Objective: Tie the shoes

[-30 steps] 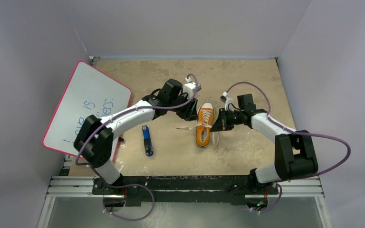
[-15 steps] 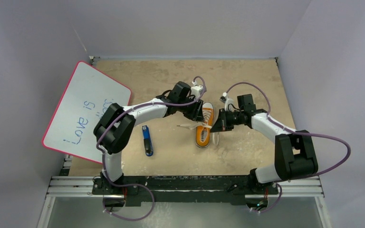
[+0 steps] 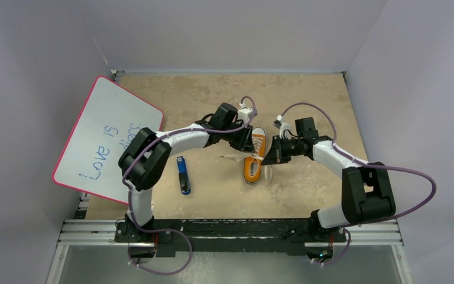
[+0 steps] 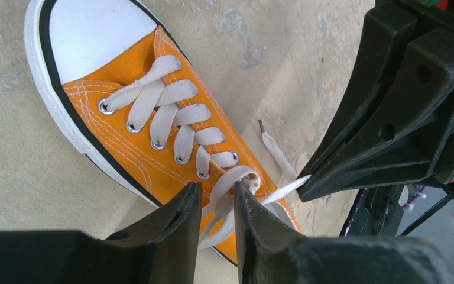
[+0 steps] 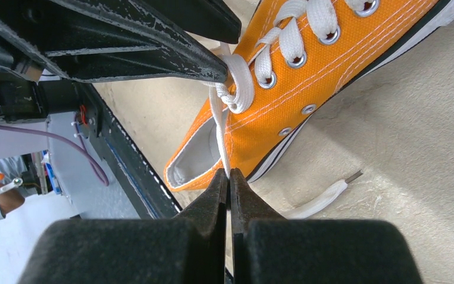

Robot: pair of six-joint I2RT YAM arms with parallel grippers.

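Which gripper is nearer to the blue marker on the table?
Left. The left gripper sits over the shoe, on the marker's side; the right gripper holds a lace beyond the shoe.

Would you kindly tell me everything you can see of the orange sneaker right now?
The sneaker is a small orange canvas low-top with a white toe cap, white rubber sole with black trim, metal eyelets and white laces. It stands on its sole on the table, toe pointing away from the arms. The right pincer is shut on one lace strand; the left pincer straddles a lace loop near the tongue. A free lace end lies on the table beside it.
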